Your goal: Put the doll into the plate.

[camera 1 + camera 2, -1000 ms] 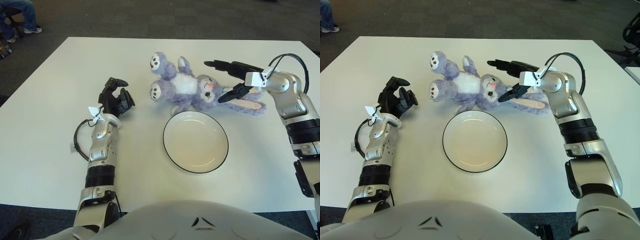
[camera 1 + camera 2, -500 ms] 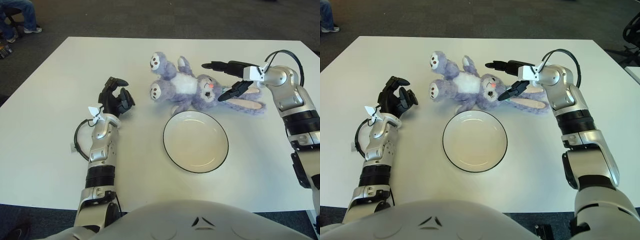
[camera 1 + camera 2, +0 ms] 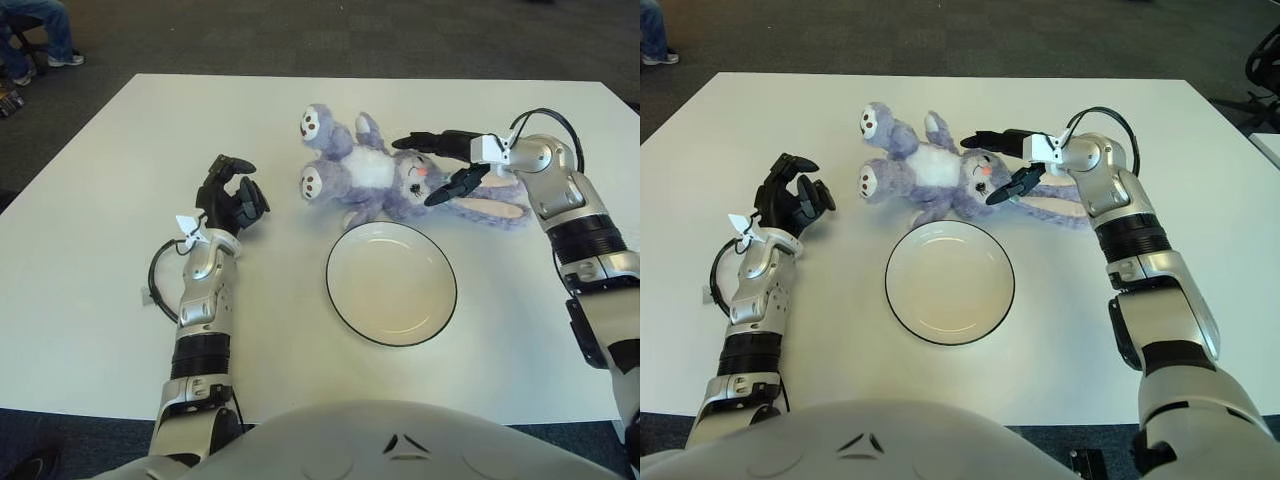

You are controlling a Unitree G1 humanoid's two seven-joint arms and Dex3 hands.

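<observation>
Left eye view, nearest you: the plate (image 3: pixel 391 283) sits bare on the white table (image 3: pixel 90 200), so the doll is not in it yet. To its left, your left hand (image 3: pixel 232 196) points forward with fingers loosely curled around nothing, well apart from the doll, idle. Just beyond the plate's far rim the doll (image 3: pixel 395 178) lies on its back, feet to the left, head and long ears to the right. Your right hand (image 3: pixel 446 164) reaches in from the right with fingers spread wide on either side of the doll's head, one finger beyond it and one on the near side, holding nothing so far. That straddle looks meant for a grip on the head, which lies close to the plate, so the carry should be short
</observation>
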